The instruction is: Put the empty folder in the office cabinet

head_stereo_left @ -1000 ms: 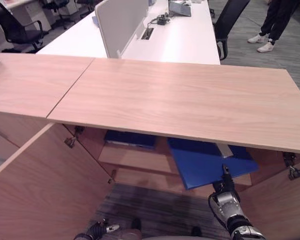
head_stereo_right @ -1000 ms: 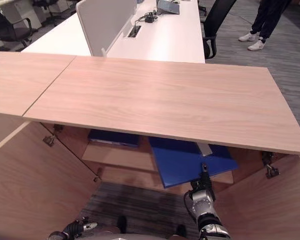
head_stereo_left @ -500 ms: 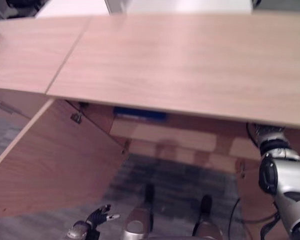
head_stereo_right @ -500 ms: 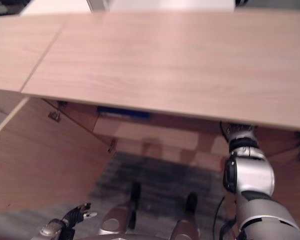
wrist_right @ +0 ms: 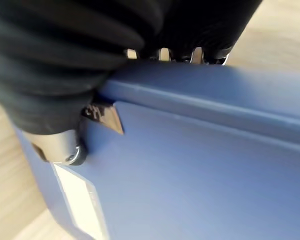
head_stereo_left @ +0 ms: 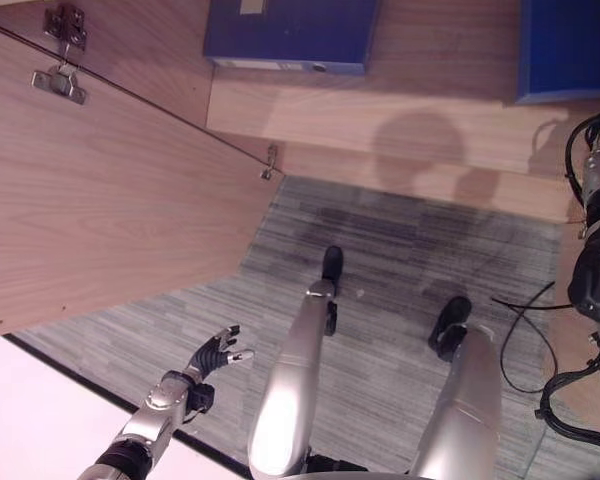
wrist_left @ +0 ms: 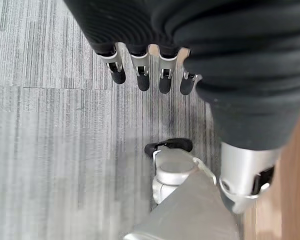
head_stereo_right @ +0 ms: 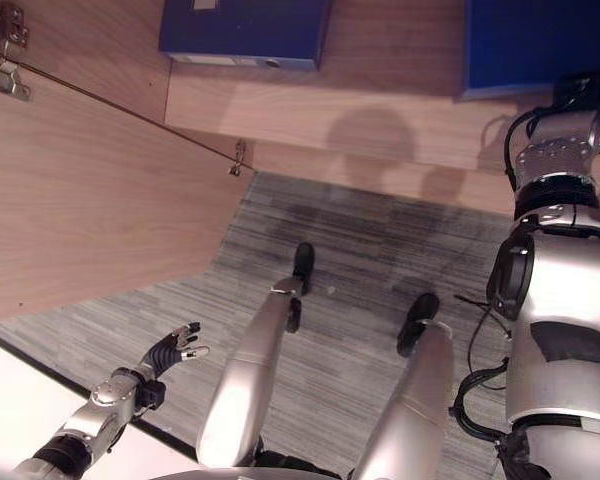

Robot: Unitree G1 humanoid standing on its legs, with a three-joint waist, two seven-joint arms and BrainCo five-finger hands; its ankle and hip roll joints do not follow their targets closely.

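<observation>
My right hand holds the blue folder (head_stereo_right: 528,45) above the cabinet's lower shelf (head_stereo_right: 380,105), at its right end. My right hand (head_stereo_right: 583,92) is at the folder's near edge. In the right wrist view its fingers (wrist_right: 162,54) reach over the edge of the folder (wrist_right: 205,170) and the thumb (wrist_right: 102,116) presses on the cover, close to a white label (wrist_right: 80,200). My left hand (head_stereo_left: 215,350) hangs low at the left over the carpet. Its fingers (wrist_left: 140,75) are straight and hold nothing.
A second, darker blue folder (head_stereo_left: 290,35) lies on the same shelf to the left. The cabinet's left door (head_stereo_left: 100,200) stands swung open, with metal hinges (head_stereo_left: 60,75) on its inner face. Grey carpet (head_stereo_left: 380,260) covers the floor in front of the cabinet.
The camera has tipped far down, from the cabinet top to the shelf and floor. The folder, already inside the cabinet a second ago, is now held lower, above the shelf.
</observation>
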